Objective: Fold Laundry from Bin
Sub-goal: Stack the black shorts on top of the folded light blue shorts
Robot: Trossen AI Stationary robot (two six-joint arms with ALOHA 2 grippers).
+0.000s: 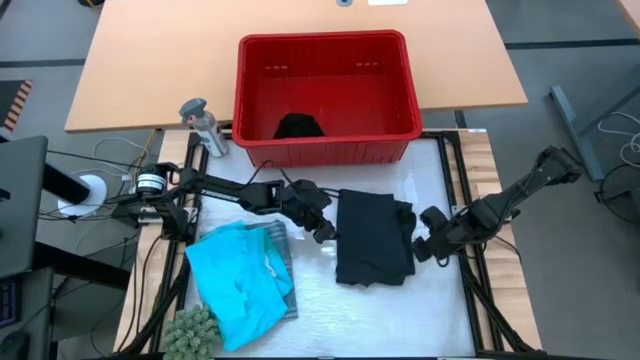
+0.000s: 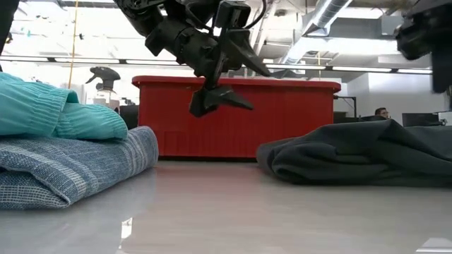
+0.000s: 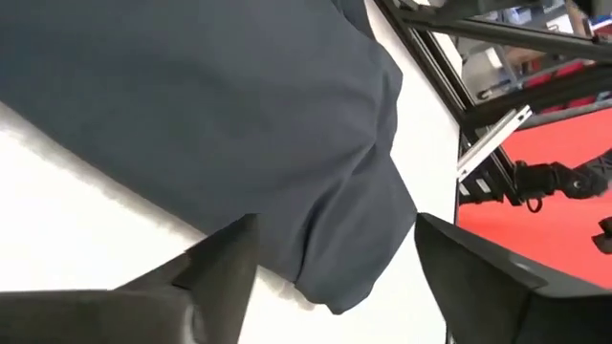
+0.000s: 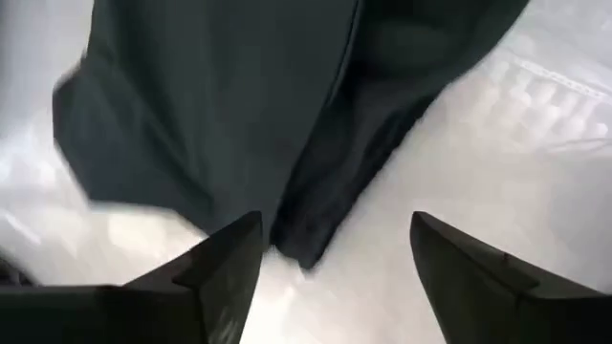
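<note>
- Lying near the middle of the white work surface (image 1: 440, 170), a folded black garment (image 1: 373, 236) sits flat with both grippers close on either side of it.
- The left gripper (image 1: 322, 230) hangs just off the garment's left edge, raised above the surface as the low view shows, with its fingers (image 3: 215, 272) spread apart and nothing between them.
- The right gripper (image 1: 428, 243) sits just beside the garment's right edge, its fingers (image 4: 225, 263) also spread wide and empty; the dark cloth's folded edge lies just ahead of them in the right wrist view.
- The red bin (image 1: 325, 150) stands at the far edge of the surface, centred, with one small black garment (image 1: 298, 126) lying on its floor near the front wall.
- A bright turquoise garment (image 1: 232, 280) lies on top of a blue-grey striped garment (image 1: 280, 250) at the near left part of the surface, well apart from the black one.
- A grey spray bottle (image 1: 203, 124) stands upright just beside the bin's left front corner.
- A green spiky plant-like object (image 1: 192, 332) sits at the near left corner, touching the turquoise cloth's lower edge.
- A person (image 2: 382, 112) shows far off in the room behind, in the low view.
</note>
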